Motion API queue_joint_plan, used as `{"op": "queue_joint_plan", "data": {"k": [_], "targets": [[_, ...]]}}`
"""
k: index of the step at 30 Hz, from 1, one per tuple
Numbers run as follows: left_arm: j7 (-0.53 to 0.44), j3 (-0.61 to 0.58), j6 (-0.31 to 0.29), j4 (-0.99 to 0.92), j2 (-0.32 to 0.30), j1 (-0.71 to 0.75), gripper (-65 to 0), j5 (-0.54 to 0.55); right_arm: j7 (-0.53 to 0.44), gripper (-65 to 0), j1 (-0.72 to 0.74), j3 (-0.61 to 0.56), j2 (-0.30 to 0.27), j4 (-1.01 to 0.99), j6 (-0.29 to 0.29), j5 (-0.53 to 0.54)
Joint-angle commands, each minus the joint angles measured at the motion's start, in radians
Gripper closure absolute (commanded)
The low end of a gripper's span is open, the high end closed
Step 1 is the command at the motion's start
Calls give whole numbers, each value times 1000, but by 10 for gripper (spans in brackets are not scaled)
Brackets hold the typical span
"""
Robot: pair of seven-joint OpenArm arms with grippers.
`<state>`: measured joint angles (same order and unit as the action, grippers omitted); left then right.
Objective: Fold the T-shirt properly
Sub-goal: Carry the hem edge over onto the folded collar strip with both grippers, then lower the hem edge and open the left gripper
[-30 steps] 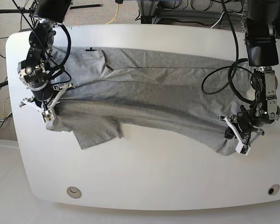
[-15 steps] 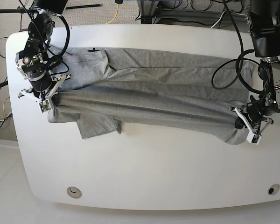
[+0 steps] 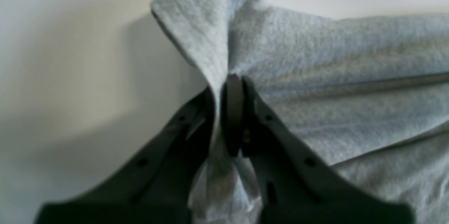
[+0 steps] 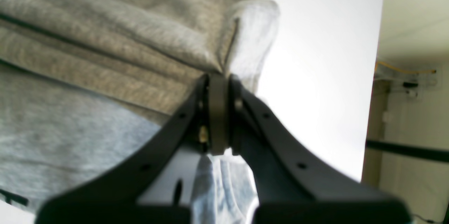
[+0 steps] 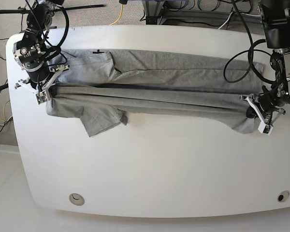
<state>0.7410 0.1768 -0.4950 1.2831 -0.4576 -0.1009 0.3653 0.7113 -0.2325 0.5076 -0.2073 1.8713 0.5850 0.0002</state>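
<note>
T-shirt [image 5: 154,87] pinched in both jaws

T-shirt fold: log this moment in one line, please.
stage: lengthwise fold under way | T-shirt: near edge lifted taut between both tools | left tool: shut on hem end | right tool: shut on shoulder end | table: sleeve trailing on it

The grey T-shirt [image 5: 159,82] lies stretched lengthwise across the white counter [image 5: 159,164], half folded, its near edge lifted and pulled taut into a long ridge. One short sleeve hangs loose toward the front, and a small dark label shows at the far edge.
</note>
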Motion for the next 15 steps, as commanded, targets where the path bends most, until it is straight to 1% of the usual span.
{"op": "queue_joint_plan", "data": {"k": [1, 4, 6, 9, 11, 12, 15], "targets": [[-11, 28, 25, 17, -36, -3, -16, -30, 0, 0, -14, 16, -17, 21, -32, -39], [-7, 46, 25, 19, -36, 17, -16, -30, 0, 0, -34, 16, -17, 21, -32, -39], [15, 65, 25, 19, -36, 25, -16, -30, 0, 0, -46, 16, -19, 21, -32, -39], [73, 96, 23, 19, -36, 25, -16, -30, 0, 0, -63, 16, -21, 21, -32, -39], [107, 112, 11, 19, -36, 25, -16, -30, 0, 0, -72, 16, -21, 21, -32, -39], [127, 126, -9, 19, -36, 25, -16, -30, -2, 0, -80, 16, -21, 21, -32, -39], [144, 148, -46, 20, -36, 25, -16, -35, -2, 0, -92, 16, -14, 21, -32, -39]]}}
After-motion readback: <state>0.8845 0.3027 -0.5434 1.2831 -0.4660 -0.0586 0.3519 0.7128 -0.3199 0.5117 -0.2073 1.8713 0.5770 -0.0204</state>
